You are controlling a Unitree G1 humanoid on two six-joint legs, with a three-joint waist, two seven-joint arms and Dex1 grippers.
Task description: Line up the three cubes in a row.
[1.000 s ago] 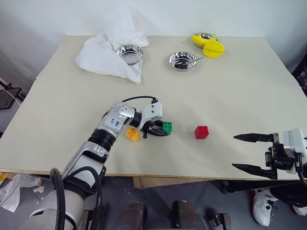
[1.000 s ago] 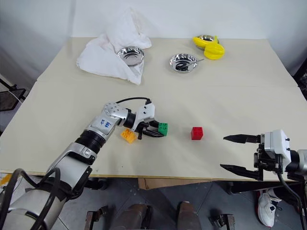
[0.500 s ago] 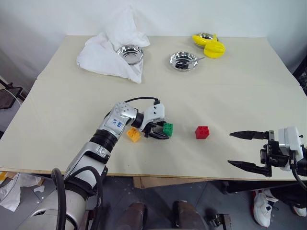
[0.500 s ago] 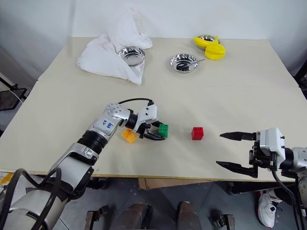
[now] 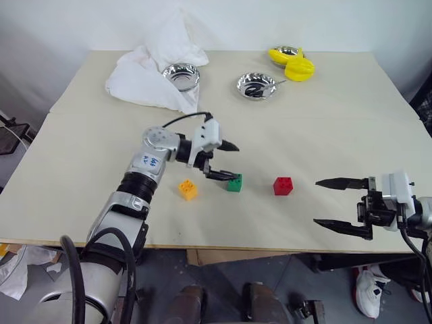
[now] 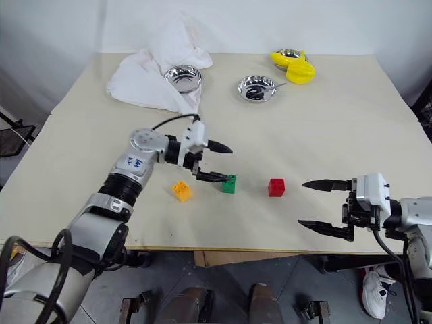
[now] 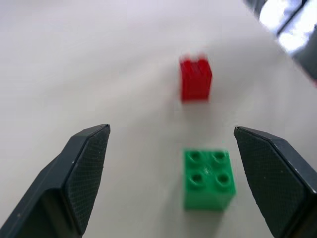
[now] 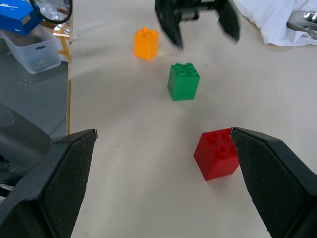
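A plain indoor test or lab room. A wide, pale beige table (image 5: 337, 121) fills most of the frame against bare white walls (image 5: 81, 20) along the top. A clear plastic storage bin (image 8: 37, 52) holding a blue box (image 8: 17, 15) sits on the grey floor (image 5: 223, 270) beside the table.

My left hand (image 5: 228, 160) covers part of the green cube's (image 5: 234, 182) far-left edge in the head views. In my left wrist view the red cube (image 7: 195, 78) is blurred, its studs not resolvable. One steel bowl (image 5: 288, 51) sits half hidden behind the yellow object (image 5: 295, 65); the white cloth (image 5: 152, 71) tucks under the other bowl's (image 5: 181, 75) rim.
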